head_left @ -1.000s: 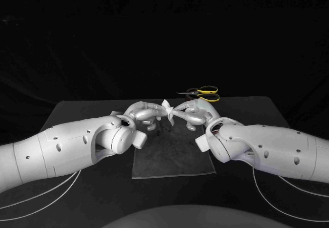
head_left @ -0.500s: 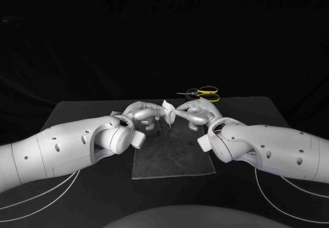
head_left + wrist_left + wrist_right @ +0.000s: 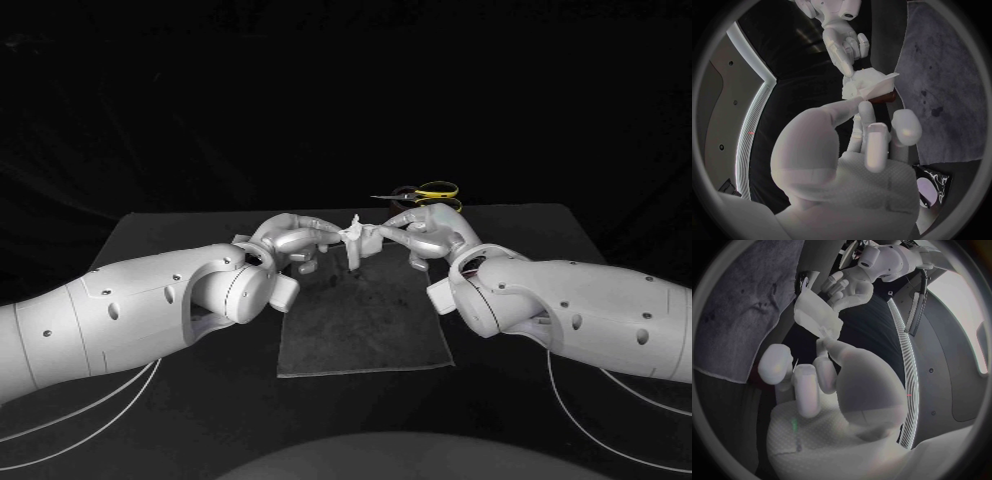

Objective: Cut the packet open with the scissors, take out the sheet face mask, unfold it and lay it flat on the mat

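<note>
Two hands meet over the far end of the mat (image 3: 361, 320), and the mask (image 3: 351, 232) is pinched between them, held up in the air and not touching the cloth. You have it from both sides. The left hand (image 3: 296, 238) pinches one side between its thumb and a fingertip, and the right hand (image 3: 418, 232) pinches the other side in the same way. The remaining fingers (image 3: 874, 145) of the left hand are loosely curled and slightly apart, touching nothing. On the right hand they are curled short below the pinch.

The mask is not unfolded. It looks like a small white wad of stacked, crumpled layers, soft and a little creased. From the head view one pointed corner sticks up above the fingertips. In the left wrist view a flatter flap juts out sideways toward the mat.

The mat itself is a grey, mottled rectangle lying flat on the black tabletop (image 3: 577, 250) between your two arms. The yellow-handled scissors (image 3: 426, 192) lie at the tabletop's far edge, just behind the right hand. A dark, glossy packet (image 3: 932, 184) rests on the tabletop just beside the mat's edge, below the left wrist.
</note>
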You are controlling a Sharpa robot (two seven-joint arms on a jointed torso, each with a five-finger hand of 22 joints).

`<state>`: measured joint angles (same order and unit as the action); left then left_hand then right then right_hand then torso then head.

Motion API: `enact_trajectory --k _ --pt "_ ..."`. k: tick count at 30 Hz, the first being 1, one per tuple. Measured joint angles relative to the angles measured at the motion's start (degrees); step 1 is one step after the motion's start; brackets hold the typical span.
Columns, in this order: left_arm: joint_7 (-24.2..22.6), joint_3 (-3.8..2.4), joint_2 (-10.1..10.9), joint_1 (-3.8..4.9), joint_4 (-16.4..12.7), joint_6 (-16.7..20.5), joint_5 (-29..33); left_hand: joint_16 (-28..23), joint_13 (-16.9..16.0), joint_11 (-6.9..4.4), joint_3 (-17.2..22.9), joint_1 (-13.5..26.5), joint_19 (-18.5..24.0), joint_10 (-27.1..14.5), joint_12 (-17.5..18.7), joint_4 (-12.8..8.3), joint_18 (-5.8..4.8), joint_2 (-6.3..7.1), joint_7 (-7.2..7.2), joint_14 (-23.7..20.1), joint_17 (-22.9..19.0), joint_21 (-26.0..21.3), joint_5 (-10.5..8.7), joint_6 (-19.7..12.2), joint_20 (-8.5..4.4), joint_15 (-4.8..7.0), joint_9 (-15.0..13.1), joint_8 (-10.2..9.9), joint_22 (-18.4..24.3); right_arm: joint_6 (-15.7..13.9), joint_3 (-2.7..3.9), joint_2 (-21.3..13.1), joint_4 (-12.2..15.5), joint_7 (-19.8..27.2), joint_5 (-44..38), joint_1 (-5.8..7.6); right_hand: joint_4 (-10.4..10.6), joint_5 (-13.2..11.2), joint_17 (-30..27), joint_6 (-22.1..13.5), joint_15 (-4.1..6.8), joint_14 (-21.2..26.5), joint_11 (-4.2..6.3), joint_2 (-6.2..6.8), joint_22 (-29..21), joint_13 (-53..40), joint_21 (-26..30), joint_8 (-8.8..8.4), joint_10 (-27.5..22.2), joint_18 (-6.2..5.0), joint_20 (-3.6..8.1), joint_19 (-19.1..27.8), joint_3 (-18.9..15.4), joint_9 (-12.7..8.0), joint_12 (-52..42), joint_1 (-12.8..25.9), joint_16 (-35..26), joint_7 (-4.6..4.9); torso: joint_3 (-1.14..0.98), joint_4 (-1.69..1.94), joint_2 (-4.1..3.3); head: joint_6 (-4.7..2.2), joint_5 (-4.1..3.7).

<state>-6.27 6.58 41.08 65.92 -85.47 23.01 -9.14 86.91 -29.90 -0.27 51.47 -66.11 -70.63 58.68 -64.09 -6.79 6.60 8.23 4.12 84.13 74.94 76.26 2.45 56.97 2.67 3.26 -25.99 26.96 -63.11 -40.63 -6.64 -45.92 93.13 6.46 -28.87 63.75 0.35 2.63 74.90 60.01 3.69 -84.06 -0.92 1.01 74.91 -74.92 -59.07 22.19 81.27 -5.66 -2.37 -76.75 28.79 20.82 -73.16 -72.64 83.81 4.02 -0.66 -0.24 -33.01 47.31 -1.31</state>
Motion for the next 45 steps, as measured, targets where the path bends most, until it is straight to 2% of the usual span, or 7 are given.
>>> enact_trajectory --k 21,37,40,41,42,43,45 --pt "0.6 0.00 0.3 0.00 0.7 -1.2 -0.5 0.0 0.4 0.02 0.0 0.0 0.0 0.0 0.0 0.0 0.00 0.02 0.07 0.0 0.0 0.0 0.21 0.0 0.00 0.00 0.0 0.0 0.3 2.0 0.22 -1.3 -0.2 -0.3 -0.8 0.90 -0.2 -0.1 0.1 -0.1 0.13 0.1 0.01 0.32 0.0 0.0 0.0 0.02 0.0 0.03 0.00 0.0 0.2 0.0 -0.2 0.3 0.0 -0.09 0.03 0.01 0.01 -0.04 -0.14" --pt "1.5 -0.01 0.3 0.01 3.2 -2.1 -0.5 -0.1 2.0 -0.02 0.0 0.2 0.5 -1.3 0.8 0.0 0.01 0.17 0.33 0.0 0.0 -0.5 0.20 -0.3 -0.02 0.00 0.0 0.3 1.4 9.8 0.23 -3.3 1.4 -4.1 -5.4 3.51 -0.2 -0.2 0.0 -0.1 0.21 0.0 0.07 0.53 0.0 0.0 0.0 0.66 0.1 0.04 0.00 0.0 0.2 0.0 -0.2 0.5 0.0 -0.10 -0.01 -0.02 0.03 -0.15 -0.23" --pt "1.6 -0.02 0.3 0.01 3.6 -2.4 -0.7 -0.5 2.4 0.23 -1.0 0.7 1.7 -2.1 1.4 1.0 0.00 0.06 0.81 0.0 0.0 -1.3 0.20 -2.1 0.01 -0.01 -0.4 1.1 2.6 11.2 0.24 -3.4 1.8 -4.8 -6.2 4.26 -0.2 0.0 0.0 -0.1 0.21 0.0 0.07 0.53 0.0 0.0 0.0 0.66 0.1 0.04 0.00 0.0 0.2 0.0 -0.2 0.5 0.0 -0.10 0.00 -0.04 0.03 -0.18 -0.34" --pt "1.6 -0.02 0.3 0.02 3.6 -2.5 -0.8 -0.9 2.6 0.49 -2.1 1.1 2.5 -3.2 1.8 1.5 0.01 -0.15 1.14 -0.5 -0.7 -2.0 0.23 -3.9 0.25 -0.44 -3.3 0.9 3.7 11.5 0.24 -3.4 1.9 -5.1 -6.5 4.43 -0.2 0.0 0.0 -0.1 0.21 0.0 0.07 0.53 0.0 0.0 0.0 0.66 0.1 0.04 0.00 0.0 0.2 0.0 -0.2 0.5 0.1 -0.11 0.01 -0.04 0.03 -0.18 -0.36" --pt "1.7 -0.02 0.2 0.02 3.6 -2.7 -1.0 -1.4 2.7 1.22 -3.8 1.1 3.6 -4.4 2.0 1.9 -0.01 -0.18 1.79 -1.1 -2.1 -2.8 0.23 -6.0 0.62 -1.07 -4.5 -0.7 4.9 12.0 0.25 -3.4 2.0 -5.3 -6.8 4.66 -0.2 0.0 0.0 -0.1 0.21 0.0 0.07 0.53 0.0 0.0 0.0 0.66 0.1 0.04 0.00 0.0 0.2 0.0 -0.2 0.5 0.1 -0.11 0.01 -0.05 0.03 -0.18 -0.40" --pt "1.8 -0.01 0.1 0.02 3.6 -3.0 -1.2 -1.6 2.7 1.96 -5.0 1.5 4.5 -5.5 2.1 2.2 0.00 -0.41 2.33 -1.7 -3.2 -3.5 0.23 -8.1 0.95 -1.68 -4.4 -2.3 5.9 12.3 0.25 -3.3 2.1 -5.6 -7.0 4.85 -0.2 0.0 0.0 -0.1 0.21 0.0 0.07 0.53 0.0 0.0 0.0 0.66 0.1 0.04 0.00 0.0 0.2 0.0 -0.2 0.5 0.1 -0.11 0.00 -0.05 0.03 -0.18 -0.42" --pt "2.2 -0.01 0.0 0.03 3.6 -3.7 -1.7 -2.1 2.9 3.58 -7.3 1.4 6.5 -7.3 2.4 2.5 0.00 0.60 3.66 -3.0 -5.2 -5.2 0.23 -11.7 1.98 -2.98 -2.8 -4.9 8.3 12.8 0.25 -3.2 2.1 -6.1 -7.5 5.23 -0.2 0.0 0.0 -0.1 0.20 0.0 0.07 0.53 0.0 0.0 0.0 0.67 0.1 0.04 0.00 0.0 0.2 0.0 -0.2 0.5 0.1 -0.11 0.00 -0.05 0.03 -0.18 -0.44"
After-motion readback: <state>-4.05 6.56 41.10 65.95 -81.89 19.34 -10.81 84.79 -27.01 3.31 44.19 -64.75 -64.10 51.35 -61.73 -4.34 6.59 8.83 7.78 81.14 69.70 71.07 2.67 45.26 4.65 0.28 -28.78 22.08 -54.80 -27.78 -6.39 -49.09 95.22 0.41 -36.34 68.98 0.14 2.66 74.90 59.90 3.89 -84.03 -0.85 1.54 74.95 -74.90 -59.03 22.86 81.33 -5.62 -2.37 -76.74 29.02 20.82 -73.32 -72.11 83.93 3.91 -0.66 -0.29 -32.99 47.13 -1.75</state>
